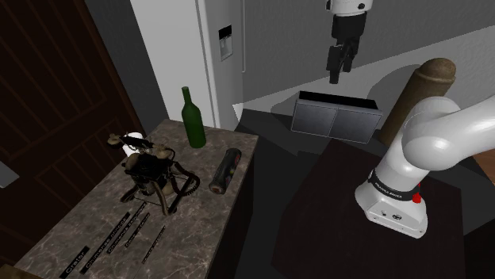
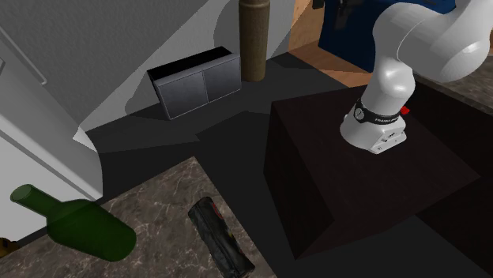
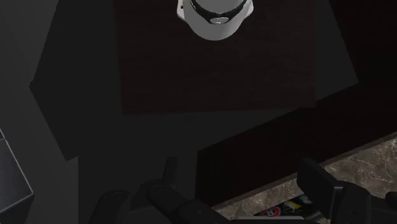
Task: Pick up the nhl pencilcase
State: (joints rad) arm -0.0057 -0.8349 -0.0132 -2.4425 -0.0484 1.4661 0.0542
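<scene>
Case (image 1: 225,170): dark cylinder on its side on the marbled surface (image 1: 198,238), close to the long edge facing the stand (image 2: 355,197), toward the far end. Reddish band and pale print along the side; lettering unreadable. In the wrist view, just a sliver with red, white and yellow marks (image 3: 286,207), mostly hidden beside the right finger.

Gripper (image 1: 339,67): open, fingers apart, clasping nothing; hung high over the floor, well apart from the case. Arm above it cut off by the shoulder view's top edge.

Green bottle (image 1: 192,119) upright near the far corner. Black telephone (image 1: 151,168) mid-surface, cord tangled. Flat dark strips (image 1: 119,234) toward the near end: too dim to identify.
</scene>
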